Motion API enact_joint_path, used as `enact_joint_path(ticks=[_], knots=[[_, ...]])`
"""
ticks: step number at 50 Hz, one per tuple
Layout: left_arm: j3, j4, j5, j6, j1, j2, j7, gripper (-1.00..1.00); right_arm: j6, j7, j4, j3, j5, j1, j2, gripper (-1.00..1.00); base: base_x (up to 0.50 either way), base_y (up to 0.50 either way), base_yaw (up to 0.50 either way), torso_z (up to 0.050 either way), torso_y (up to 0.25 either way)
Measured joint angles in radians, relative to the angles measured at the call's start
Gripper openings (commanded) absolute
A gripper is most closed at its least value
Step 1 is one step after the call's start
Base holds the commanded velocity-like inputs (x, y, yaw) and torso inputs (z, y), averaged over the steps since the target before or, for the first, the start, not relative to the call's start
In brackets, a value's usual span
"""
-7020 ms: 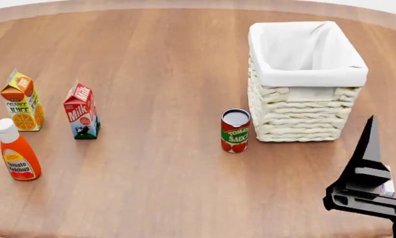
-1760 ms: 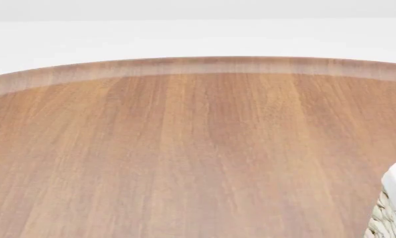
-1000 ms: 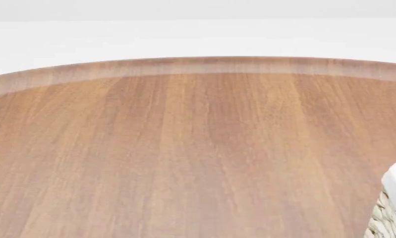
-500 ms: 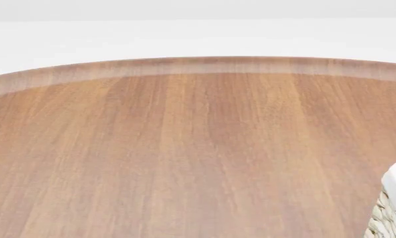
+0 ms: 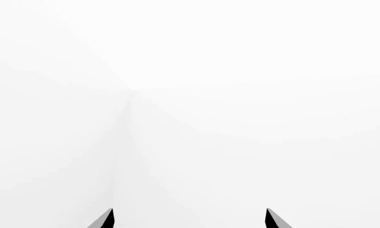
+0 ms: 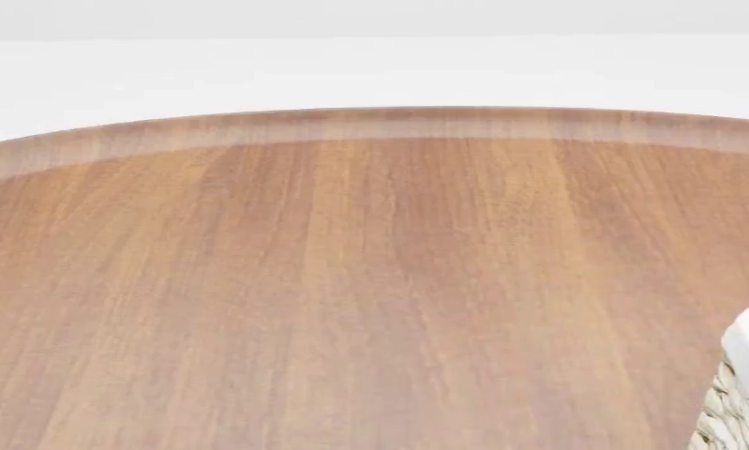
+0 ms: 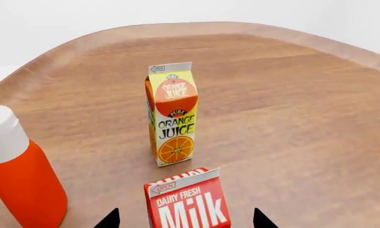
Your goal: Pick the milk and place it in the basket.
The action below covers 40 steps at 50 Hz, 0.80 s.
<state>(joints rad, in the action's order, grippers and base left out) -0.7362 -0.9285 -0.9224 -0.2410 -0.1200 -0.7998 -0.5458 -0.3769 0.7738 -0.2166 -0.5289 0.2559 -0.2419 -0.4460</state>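
- The right gripper [image 7: 184, 221] is standing open, its two dark fingertips [image 7: 108, 221] showing on either side of the milk [image 7: 188, 199] with clear gaps, so nothing is being held yet; I judge it is lining up to straddle the carton before closing.
- The milk is standing upright on the wooden table [image 7: 291, 118], with the orange juice carton [image 7: 172, 114] just beyond it and the red ketchup bottle [image 7: 18, 175] off to one side; both neighbours are standing apart from it.
- The left gripper [image 5: 188, 219] is facing blank white, its tips spread and empty.
- The basket [image 6: 743, 389] is showing only a corner in the head view; its contents are hidden.
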Motion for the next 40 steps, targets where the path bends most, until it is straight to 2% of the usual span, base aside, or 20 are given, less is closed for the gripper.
enact_joint_path(ticks=[40], knots=[[0.002,0.004,0.004,0.014,-0.009,-0.002,0.000,1.00,0.098,0.124,0.376,-0.093,-0.003,-0.156,0.114,1.00,0.00,0.00,0.00,0.000,0.000]])
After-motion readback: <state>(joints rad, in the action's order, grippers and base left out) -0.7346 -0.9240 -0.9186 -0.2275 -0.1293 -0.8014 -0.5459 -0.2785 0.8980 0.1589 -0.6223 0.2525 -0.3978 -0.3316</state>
